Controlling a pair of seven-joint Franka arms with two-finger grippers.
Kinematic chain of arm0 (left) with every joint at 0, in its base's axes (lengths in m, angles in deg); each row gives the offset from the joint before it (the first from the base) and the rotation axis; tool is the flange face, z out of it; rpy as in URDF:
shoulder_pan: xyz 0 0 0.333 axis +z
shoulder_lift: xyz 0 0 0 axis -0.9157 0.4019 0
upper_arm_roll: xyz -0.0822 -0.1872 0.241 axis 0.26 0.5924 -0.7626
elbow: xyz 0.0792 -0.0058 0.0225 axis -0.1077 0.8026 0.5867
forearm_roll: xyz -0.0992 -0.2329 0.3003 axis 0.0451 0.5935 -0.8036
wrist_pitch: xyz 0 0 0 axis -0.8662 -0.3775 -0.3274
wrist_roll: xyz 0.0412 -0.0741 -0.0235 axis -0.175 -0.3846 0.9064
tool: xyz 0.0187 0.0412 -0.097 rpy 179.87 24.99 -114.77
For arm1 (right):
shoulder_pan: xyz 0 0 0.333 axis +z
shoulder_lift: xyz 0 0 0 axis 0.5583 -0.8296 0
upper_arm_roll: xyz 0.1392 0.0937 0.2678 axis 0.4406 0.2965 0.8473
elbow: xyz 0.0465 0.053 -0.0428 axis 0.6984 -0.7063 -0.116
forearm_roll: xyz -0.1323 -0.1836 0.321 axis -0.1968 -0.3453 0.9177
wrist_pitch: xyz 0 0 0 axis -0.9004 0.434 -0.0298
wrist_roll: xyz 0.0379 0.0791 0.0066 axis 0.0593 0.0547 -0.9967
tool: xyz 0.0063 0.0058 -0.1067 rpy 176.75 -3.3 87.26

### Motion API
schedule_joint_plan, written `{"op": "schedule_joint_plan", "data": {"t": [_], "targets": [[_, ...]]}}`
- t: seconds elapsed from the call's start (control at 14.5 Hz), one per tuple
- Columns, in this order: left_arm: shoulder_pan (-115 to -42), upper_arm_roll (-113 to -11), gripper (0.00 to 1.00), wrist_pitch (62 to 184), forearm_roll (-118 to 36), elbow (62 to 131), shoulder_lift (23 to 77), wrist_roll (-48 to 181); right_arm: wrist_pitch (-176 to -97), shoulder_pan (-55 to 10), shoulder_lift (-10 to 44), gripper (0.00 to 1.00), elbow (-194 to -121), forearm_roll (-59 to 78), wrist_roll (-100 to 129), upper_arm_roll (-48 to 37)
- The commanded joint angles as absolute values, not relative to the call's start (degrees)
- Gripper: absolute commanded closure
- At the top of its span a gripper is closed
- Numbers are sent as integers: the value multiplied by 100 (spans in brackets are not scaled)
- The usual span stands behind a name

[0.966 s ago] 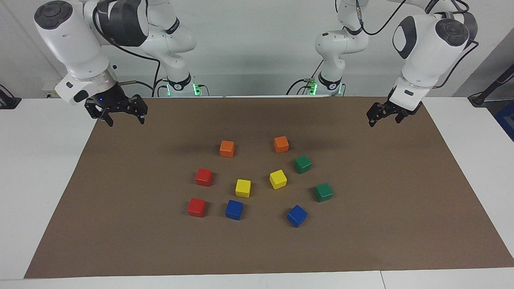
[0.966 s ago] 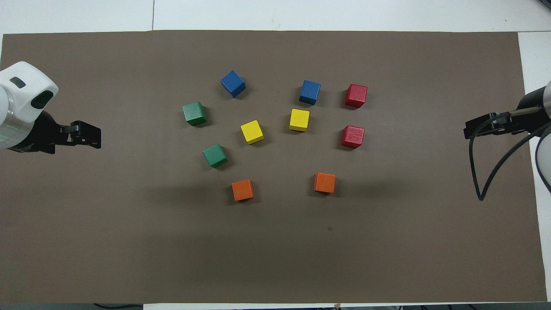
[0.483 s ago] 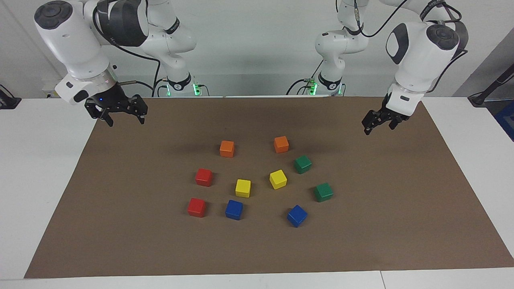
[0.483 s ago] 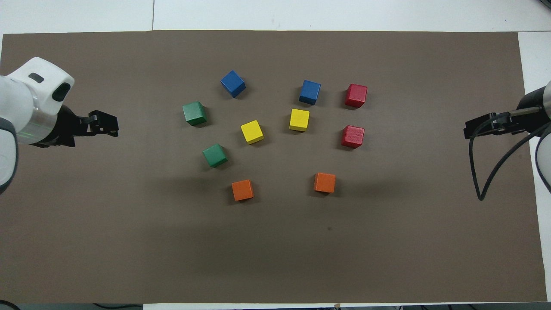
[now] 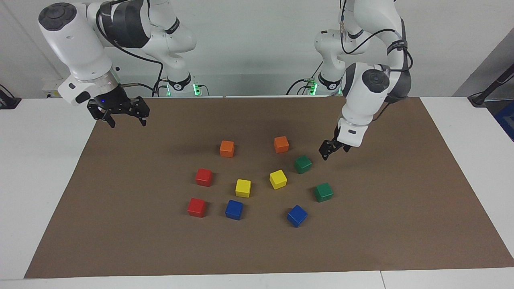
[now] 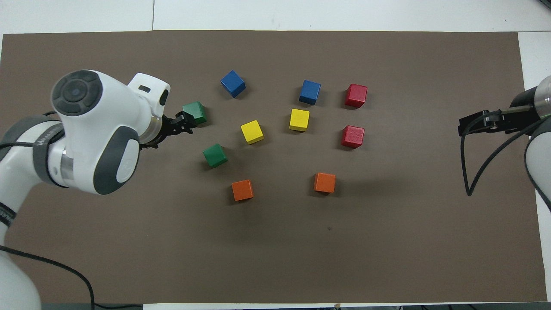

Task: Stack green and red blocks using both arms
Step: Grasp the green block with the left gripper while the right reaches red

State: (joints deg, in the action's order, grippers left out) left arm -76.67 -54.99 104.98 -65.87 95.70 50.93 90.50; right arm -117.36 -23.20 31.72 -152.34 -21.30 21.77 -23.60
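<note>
Two green blocks lie on the brown mat toward the left arm's end, one nearer to the robots (image 5: 302, 164) (image 6: 215, 155) and one farther (image 5: 323, 192) (image 6: 194, 113). Two red blocks lie toward the right arm's end, one nearer (image 5: 204, 177) (image 6: 353, 136) and one farther (image 5: 196, 207) (image 6: 356, 95). All four lie apart, none stacked. My left gripper (image 5: 330, 152) (image 6: 184, 122) is open and empty, well above the mat near the farther green block, not touching it. My right gripper (image 5: 125, 119) (image 6: 469, 125) is open and empty, waiting over the mat's edge at its own end.
Two orange blocks (image 5: 227, 148) (image 5: 281, 144) lie nearest the robots. Two yellow blocks (image 5: 243, 188) (image 5: 278, 179) lie in the middle of the group. Two blue blocks (image 5: 234, 209) (image 5: 297, 215) lie farthest. The brown mat (image 5: 401, 224) covers most of the white table.
My left arm has swung in from its end of the table and come partway down toward the farther green block. The right gripper has barely moved. No block has moved.
</note>
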Motion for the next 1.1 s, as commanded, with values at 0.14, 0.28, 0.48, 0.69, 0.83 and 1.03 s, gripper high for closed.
{"op": "schedule_joint_plan", "data": {"t": [0.14,0.28,0.48,0.69,0.83,1.03], "targets": [[-8256,-5604,0,10632,-7041,8640,6219,10142,-12802,-2006,3243,0,-16116,-2127,3001,-2325],[-8239,-5604,0,10684,-7220,8719,6228,10117,-13119,-1874,3068,0,-16249,-2118,3451,-2316],[-8203,-5604,0,10938,-7246,8929,6237,10090,-13602,-1759,2752,0,-16346,-2091,3804,-2316],[-8238,-5586,0,11220,-7229,9342,6167,10177,-14095,-1593,2391,0,-16364,-1820,4101,-2316],[-8291,-5578,0,11264,-7229,9510,6105,10301,-14358,-1443,2180,0,-16364,-1574,4646,-2316],[-8300,-5569,0,11667,-7229,9895,6018,10327,-14648,-1188,1847,0,-16337,-1573,4815,-2316]]}}
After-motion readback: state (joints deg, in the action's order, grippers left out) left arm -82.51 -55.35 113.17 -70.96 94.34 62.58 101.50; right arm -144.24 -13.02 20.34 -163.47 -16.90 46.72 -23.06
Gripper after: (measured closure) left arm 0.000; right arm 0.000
